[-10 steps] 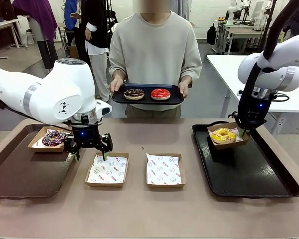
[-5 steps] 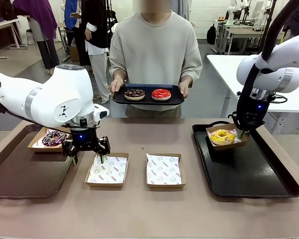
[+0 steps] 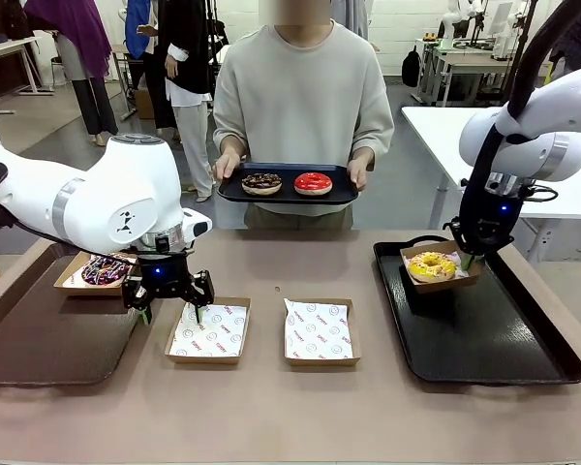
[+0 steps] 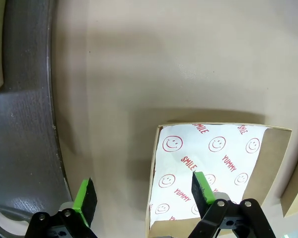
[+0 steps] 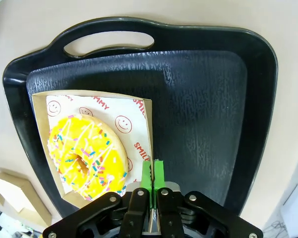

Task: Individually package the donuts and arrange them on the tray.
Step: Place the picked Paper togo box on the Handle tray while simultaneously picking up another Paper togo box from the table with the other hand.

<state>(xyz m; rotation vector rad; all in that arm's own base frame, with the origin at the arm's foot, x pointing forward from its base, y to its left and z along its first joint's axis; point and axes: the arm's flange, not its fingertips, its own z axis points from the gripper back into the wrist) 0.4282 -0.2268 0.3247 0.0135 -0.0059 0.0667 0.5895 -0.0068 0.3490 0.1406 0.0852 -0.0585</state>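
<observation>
yellow-iced donut (image 3: pixel 434 263) in box (image 3: pixel 436 284) held at black tray (image 3: pixel 523 358)
box wall pinched by right gripper (image 3: pixel 470 260); left gripper (image 3: pixel 170 310) spread astride empty box (image 3: pixel 209 330), left of tray; needed closing.

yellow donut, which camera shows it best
The right wrist view: the yellow donut is close, from above, with its sprinkles clear, in the box whose edge the right gripper pinches. The front view shows it small, over the black tray. The left wrist view looks at an empty box.
</observation>
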